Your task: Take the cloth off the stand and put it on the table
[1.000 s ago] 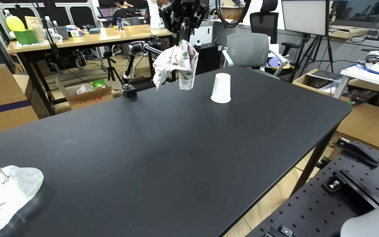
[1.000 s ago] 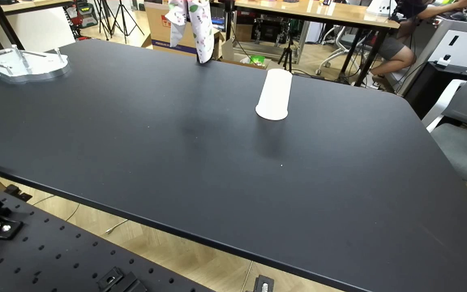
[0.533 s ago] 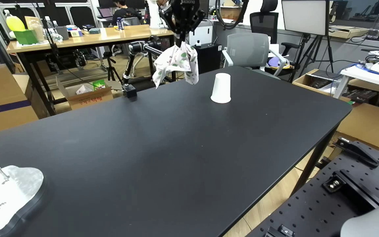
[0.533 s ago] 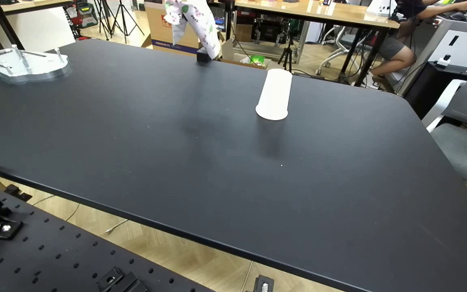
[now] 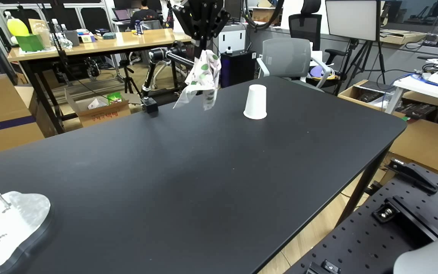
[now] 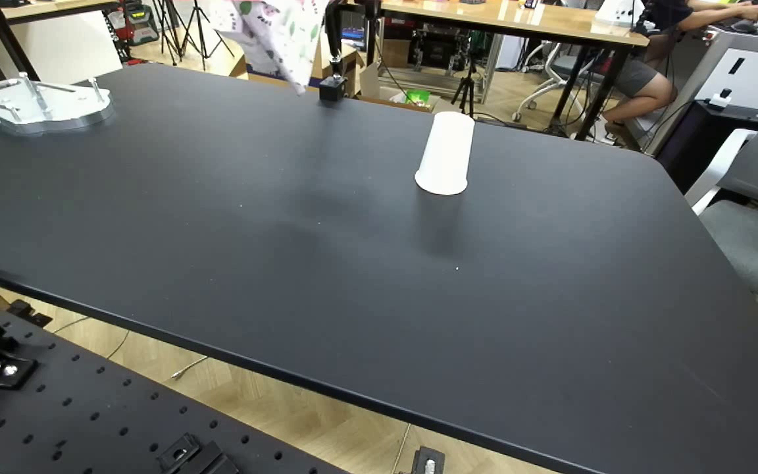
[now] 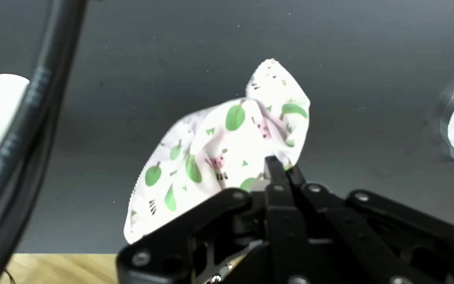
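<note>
Printed cloth (image 7: 219, 146) held aloft, ready to be set down.
The end effector (image 7: 284, 167) is clamped narrow on a fold of it; in the wrist view the cloth hangs over the worktop (image 5: 203, 171), between the inverted paper cup (image 6: 446, 155) and the white pegged stand (image 5: 11, 228), probably the one meant. Taking it off looks done, so placing seems the step in hand. The next move calls for lowering until the loose corners rest, then releasing.
</note>
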